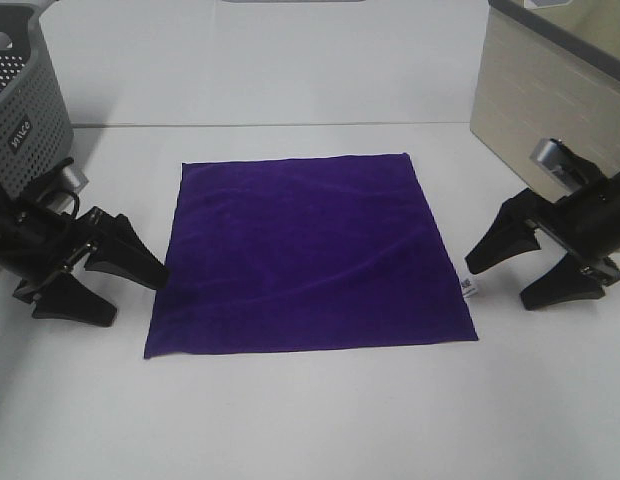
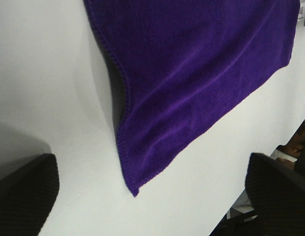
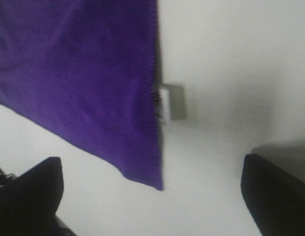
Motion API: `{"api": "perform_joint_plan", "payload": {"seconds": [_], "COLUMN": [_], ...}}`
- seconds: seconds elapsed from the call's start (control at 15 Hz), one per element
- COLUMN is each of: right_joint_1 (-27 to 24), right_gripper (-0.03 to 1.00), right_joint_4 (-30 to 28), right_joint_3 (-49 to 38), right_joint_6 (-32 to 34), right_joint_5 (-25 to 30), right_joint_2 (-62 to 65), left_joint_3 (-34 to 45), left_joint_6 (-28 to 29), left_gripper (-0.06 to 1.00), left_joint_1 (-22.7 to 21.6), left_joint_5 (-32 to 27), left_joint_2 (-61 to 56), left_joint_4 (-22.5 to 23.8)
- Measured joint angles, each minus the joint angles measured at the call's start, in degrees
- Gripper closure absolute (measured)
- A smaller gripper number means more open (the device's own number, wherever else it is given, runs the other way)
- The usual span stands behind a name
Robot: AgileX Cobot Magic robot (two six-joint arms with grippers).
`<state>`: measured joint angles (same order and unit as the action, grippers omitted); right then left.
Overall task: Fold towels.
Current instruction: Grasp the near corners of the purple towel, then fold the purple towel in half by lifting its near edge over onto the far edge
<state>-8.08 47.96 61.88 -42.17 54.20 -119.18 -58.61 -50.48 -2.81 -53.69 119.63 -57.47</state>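
Purple towel (image 1: 310,255) flat on counter (image 1: 310,430); left claw (image 1: 138,297) near left edge, right claw (image 1: 498,283) near right edge, both wide open, empty.

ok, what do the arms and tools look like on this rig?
The left tool and right tool are both matte black. Each has two wedge-shaped fingers that taper to blunt tips, and the finger surface is finely textured. Each wrist carries a silver block. Thin black cables loop at the left wrist. No markings are legible on either arm.
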Motion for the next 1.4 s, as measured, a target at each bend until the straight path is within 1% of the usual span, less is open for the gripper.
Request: {"api": "perform_joint_plan", "payload": {"seconds": [0.07, 0.2, 0.33, 0.4, 0.53, 0.6, 0.67, 0.73, 0.8, 0.87, 0.93, 1.0, 1.07, 1.13, 1.27, 1.33, 1.4], "right_joint_1": [1.8, 6.8, 11.0, 13.3, 17.6, 19.4, 20.8, 21.5, 21.6, 21.6, 21.5, 21.5, 21.5, 21.5, 21.5, 21.5, 21.5], "right_gripper": [0.01, 0.02, 0.03, 0.06, 0.14, 0.18, 0.24, 0.32, 0.44, 0.58, 0.66, 0.87, 0.92, 0.94, 0.94, 0.94, 0.94], "right_joint_4": [2.3, 5.4, 6.7, 6.8, 6.4, 5.7, 4.0, 2.2, 0.8, -0.6, -1.8, -2.2, -2.2, -2.2, -2.3, -3.4, -3.4], "right_joint_3": [0.2, 0.9, 1.5, 2.5, 5.7, 7.3, 8.5, 9.2, 9.5, 9.5, 9.5, 9.5, 9.5, 9.5, 9.5, 9.5, 9.5], "right_joint_6": [-0.1, -0.1, 1.0, 2.1, 4.4, 5.7, 7.5, 9.5, 11.2, 12.1, 12.9, 13.2, 13.2, 13.2, 13.2, 13.3, 13.3], "right_joint_5": [1.7, 3.3, 2.5, 2.2, 1.8, 1.7, 1.1, 0.7, 0.1, -0.7, -1.3, -1.5, -1.3, -1.3, -0.7, 1.4, 1.4], "right_joint_2": [-1.3, -3.7, -4.7, -5.2, -6.9, -7.6, -7.9, -8.1, -8.1, -8.3, -8.5, -8.8, -8.8, -8.8, -8.8, -8.4, -8.4], "left_joint_3": [0.0, -0.2, -1.5, -2.8, -5.9, -7.8, -9.3, -10.4, -11.2, -11.5, -11.6, -11.7, -11.7, -11.7, -11.7, -11.7, -11.7], "left_joint_6": [0.6, 3.2, 5.6, 6.9, 10.2, 12.1, 14.8, 17.6, 19.7, 21.1, 21.8, 21.8, 21.8, 21.8, 21.1, 20.7, 20.7], "left_gripper": [0.0, 0.02, 0.05, 0.06, 0.07, 0.08, 0.11, 0.19, 0.31, 0.48, 0.59, 0.8, 0.9, 0.93, 0.94, 0.94, 0.94], "left_joint_1": [1.5, 5.3, 10.8, 13.3, 18.0, 19.8, 21.1, 21.9, 22.3, 22.3, 22.4, 22.4, 22.4, 22.4, 22.5, 22.5, 22.5], "left_joint_5": [0.3, 2.6, 5.2, 6.3, 7.7, 7.7, 7.7, 7.8, 8.0, 8.4, 9.1, 9.7, 9.9, 9.9, 9.9, 9.7, 9.7], "left_joint_2": [0.0, 0.0, -0.1, 0.0, 1.1, 2.1, 3.0, 4.0, 4.6, 5.2, 5.7, 6.0, 6.1, 6.1, 6.1, 5.4, 5.4], "left_joint_4": [0.1, 0.0, 0.1, 0.2, 1.3, 1.3, 1.5, 2.2, 3.2, 4.6, 5.8, 6.4, 6.7, 6.8, 6.9, 8.4, 8.4]}}
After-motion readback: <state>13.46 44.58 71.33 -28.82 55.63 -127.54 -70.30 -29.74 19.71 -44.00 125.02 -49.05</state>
